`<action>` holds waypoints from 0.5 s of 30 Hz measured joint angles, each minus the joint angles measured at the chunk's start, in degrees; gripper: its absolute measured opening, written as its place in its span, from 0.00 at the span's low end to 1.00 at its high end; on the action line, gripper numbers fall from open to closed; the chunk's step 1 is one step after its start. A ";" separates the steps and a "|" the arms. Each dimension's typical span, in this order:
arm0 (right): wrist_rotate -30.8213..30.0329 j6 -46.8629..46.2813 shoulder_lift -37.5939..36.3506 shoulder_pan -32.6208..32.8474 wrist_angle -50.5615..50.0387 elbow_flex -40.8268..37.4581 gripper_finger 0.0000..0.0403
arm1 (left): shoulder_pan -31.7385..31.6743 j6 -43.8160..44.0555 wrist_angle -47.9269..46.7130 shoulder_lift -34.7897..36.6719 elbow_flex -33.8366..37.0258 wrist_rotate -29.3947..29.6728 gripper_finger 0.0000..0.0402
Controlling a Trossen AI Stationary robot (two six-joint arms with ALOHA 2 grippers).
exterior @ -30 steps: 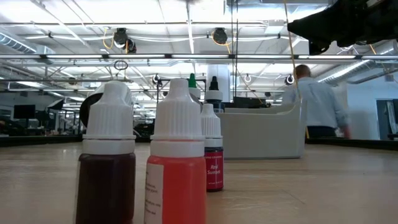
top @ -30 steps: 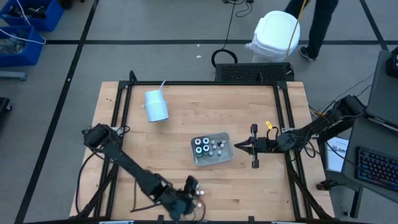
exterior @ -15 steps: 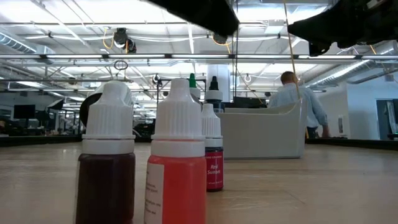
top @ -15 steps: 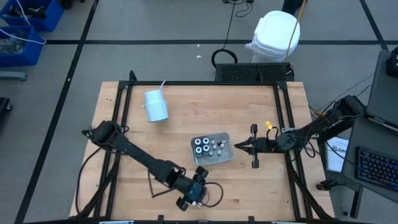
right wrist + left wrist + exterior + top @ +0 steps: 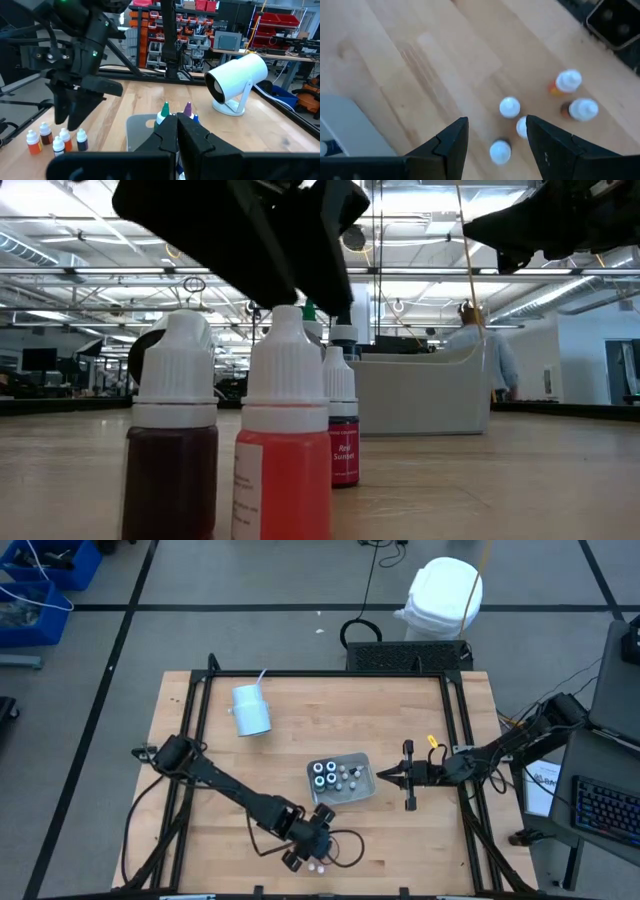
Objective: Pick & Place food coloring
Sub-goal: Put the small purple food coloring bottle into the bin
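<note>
Flanking tray [image 5: 340,780]: lamp [image 5: 250,710], bottles [image 5: 318,864]

Below the open left gripper [image 5: 496,131] stand five bottles [image 5: 510,107] close together, with narrow gaps between caps; bare table [image 5: 420,60] lies all around the cluster.
</note>
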State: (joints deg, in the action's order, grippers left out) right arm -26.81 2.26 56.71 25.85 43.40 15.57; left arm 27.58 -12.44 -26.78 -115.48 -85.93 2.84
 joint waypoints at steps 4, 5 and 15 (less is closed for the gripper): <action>0.00 -0.04 0.00 0.00 0.02 0.00 0.01 | -0.18 -3.81 -3.40 0.02 0.02 0.04 0.51; 0.00 -0.04 0.00 0.00 0.02 0.00 0.01 | -0.18 -4.79 -3.76 0.02 0.02 0.04 0.51; 0.00 -0.07 0.00 0.00 0.02 0.00 0.01 | -0.13 -6.95 -3.77 -1.08 0.06 -0.25 0.51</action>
State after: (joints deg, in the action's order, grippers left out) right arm -26.81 2.20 56.71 25.85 43.42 15.57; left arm 27.45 -19.40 -30.54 -116.56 -85.86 2.59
